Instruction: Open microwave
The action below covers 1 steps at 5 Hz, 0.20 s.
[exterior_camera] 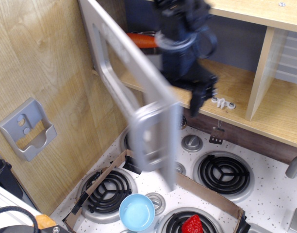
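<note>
Microwave (120,73) door being seen swung wide, blurred, handle (149,136) hanging over stove (221,174). Gripper (199,94) being shown behind door; finger spread indiscernible.

A: From where do you look? [One view only.]

B: You look down from above the stove top (265,194), close in, facing the wooden shelf (265,107) at 12 o'clock; the side panel (41,73) fills 9 o'clock, the burners 6 o'clock.
</note>
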{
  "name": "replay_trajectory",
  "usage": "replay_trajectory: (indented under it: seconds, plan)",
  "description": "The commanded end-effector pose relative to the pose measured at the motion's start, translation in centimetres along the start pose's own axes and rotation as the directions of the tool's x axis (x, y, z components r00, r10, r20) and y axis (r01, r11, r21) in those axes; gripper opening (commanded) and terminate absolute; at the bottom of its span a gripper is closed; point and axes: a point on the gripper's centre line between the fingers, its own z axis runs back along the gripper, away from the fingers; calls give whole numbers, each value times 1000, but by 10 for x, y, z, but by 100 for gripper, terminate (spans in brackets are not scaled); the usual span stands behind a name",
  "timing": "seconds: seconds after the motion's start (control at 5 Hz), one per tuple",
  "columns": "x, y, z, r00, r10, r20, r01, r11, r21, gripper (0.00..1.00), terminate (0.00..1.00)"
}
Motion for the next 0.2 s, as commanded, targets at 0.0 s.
replay_trajectory:
  seconds: [0.0]
  plan:
    - [-40, 36, -10, 996, 69, 62, -70, 998, 7, 100, 100]
